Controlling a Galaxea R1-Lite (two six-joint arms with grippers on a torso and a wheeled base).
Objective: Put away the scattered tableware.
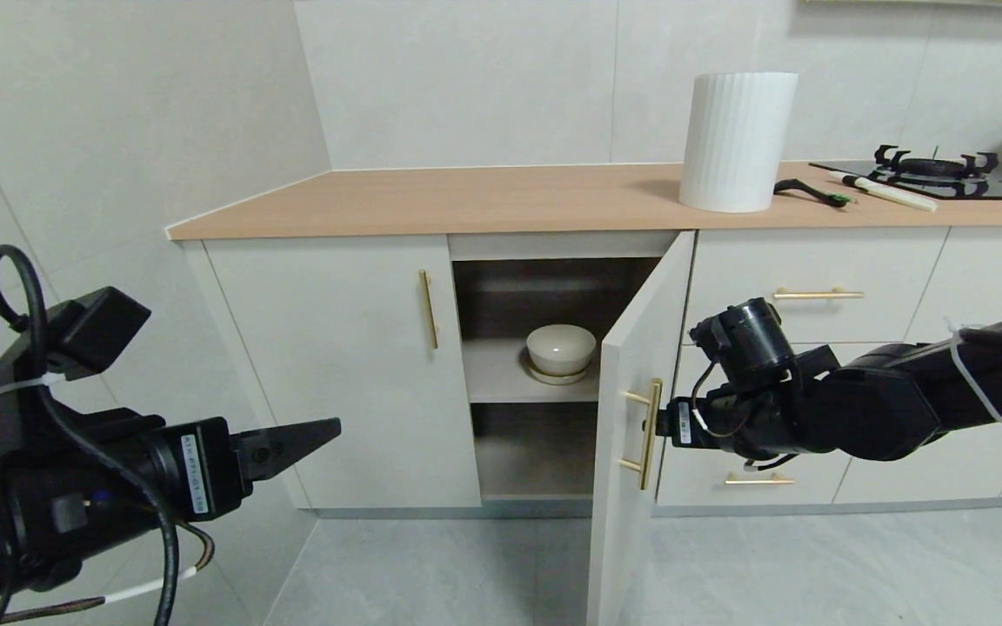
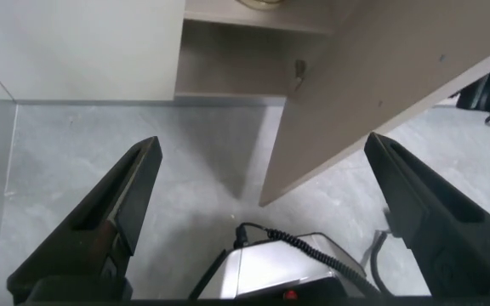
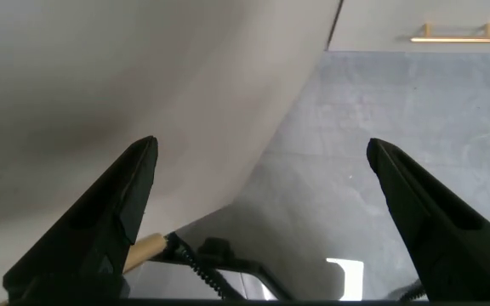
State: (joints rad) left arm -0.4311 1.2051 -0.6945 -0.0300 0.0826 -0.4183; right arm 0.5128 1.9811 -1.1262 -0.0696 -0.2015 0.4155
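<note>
Bowl (image 1: 560, 348) on upper shelf (image 1: 497, 376) inside cabinet (image 1: 553, 246); open door (image 1: 627, 487) juts out. Right gripper (image 1: 659, 424) at door handle (image 1: 651, 404), fingers apart. Left gripper (image 1: 320, 432) left of cabinet, fingers spread. White canister (image 1: 736, 139) on surface (image 1: 466, 196) above.

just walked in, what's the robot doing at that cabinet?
The cabinet door stands open, and a bowl sits on a small plate on the upper shelf inside. The right pincer is open beside the door's gold handle, not clamped on it. The left pincer is also open and holds nothing. It hangs low, to the left of the opening.
</note>
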